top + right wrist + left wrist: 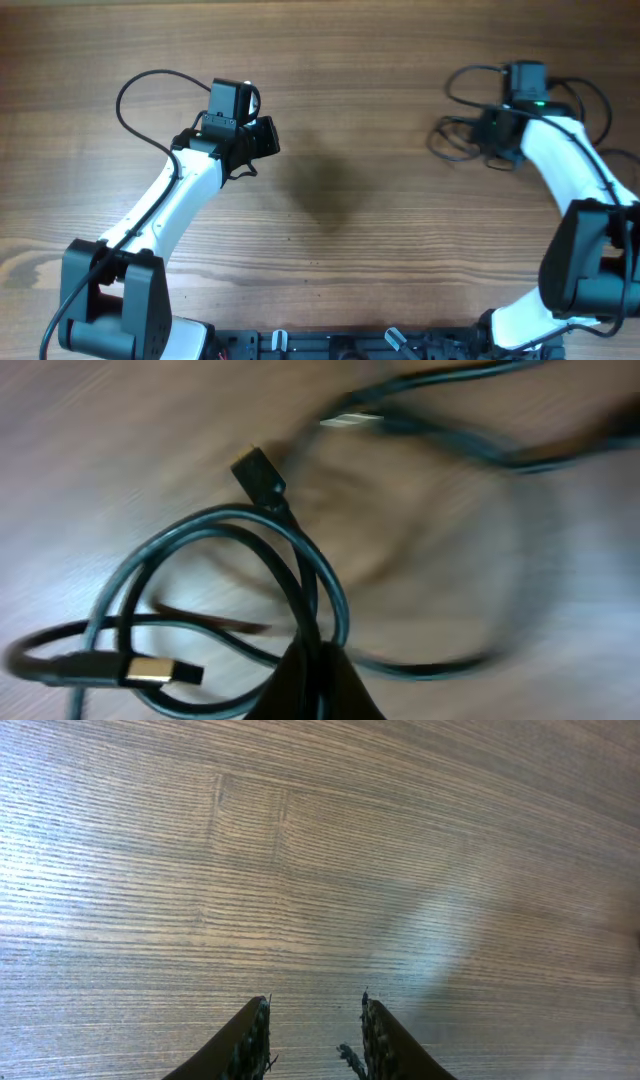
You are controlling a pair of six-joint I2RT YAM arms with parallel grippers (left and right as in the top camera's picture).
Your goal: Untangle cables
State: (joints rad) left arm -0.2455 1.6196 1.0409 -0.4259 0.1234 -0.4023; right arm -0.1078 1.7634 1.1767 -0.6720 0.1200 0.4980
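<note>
Cables (pixel 232 512): we're clamping one strand in closed right pincer (pixel 318 682), needing slow pull so loops loosen; left pincer (pixel 315 1025) hanging parted, empty.

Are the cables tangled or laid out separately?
Tangled: the cables cross in overlapping loops, pinched by the right gripper.

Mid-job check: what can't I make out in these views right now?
- Right wrist: motion blur smears the cables; whether the right end effector grips one is unclear.
- Overhead: that end effector and its arm cover part of the bunch; the crossings are too small to trace.
- Left wrist: the bottom edge cuts the left end effector down to its fingertips.
</note>
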